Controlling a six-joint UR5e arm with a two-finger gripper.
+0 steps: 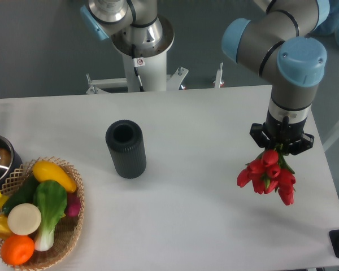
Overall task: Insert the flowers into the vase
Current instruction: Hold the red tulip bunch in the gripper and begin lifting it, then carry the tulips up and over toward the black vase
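Matt ribbed vase [126,149]; woven wicker basket [74,226]

No legible text — none anywhere

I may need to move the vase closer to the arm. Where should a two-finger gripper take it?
Grip the dark ribbed cylindrical vase across its mid-body, coming from above or from the bare table side. It stands upright, with straight sides and nothing touching it. The gripper currently carries the red tulips.
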